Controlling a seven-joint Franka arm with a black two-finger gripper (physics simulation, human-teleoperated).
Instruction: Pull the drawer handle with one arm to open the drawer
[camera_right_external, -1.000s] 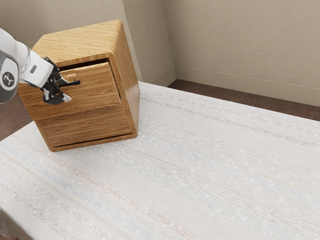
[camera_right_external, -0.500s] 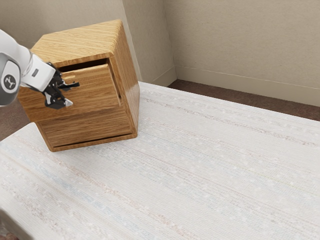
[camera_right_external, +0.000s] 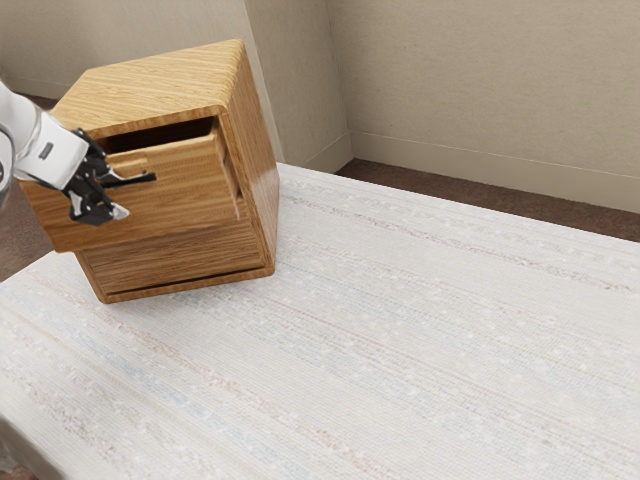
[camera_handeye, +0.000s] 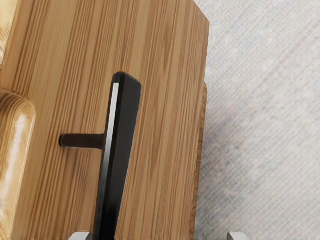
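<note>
Handle (camera_handeye: 117, 160): black bar on a short post, on the upper drawer's front; one end cut off at the wrist view's edge.
Drawer (camera_right_external: 185, 185): stands partway out; interior in shadow, contents unreadable.
Pincer (camera_right_external: 112, 195): spread wide, bar between its fingers, not clamped.
Cabinet (camera_right_external: 170, 85): wooden, on the desk (camera_right_external: 400, 330), at the exterior view's left.

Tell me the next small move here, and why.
Probably draw the end effector straight back toward the exterior view's left, away from the cabinet. It is at the black handle, and the drawer is only partly out, with a narrow dark gap behind its front, so more travel looks needed.
</note>
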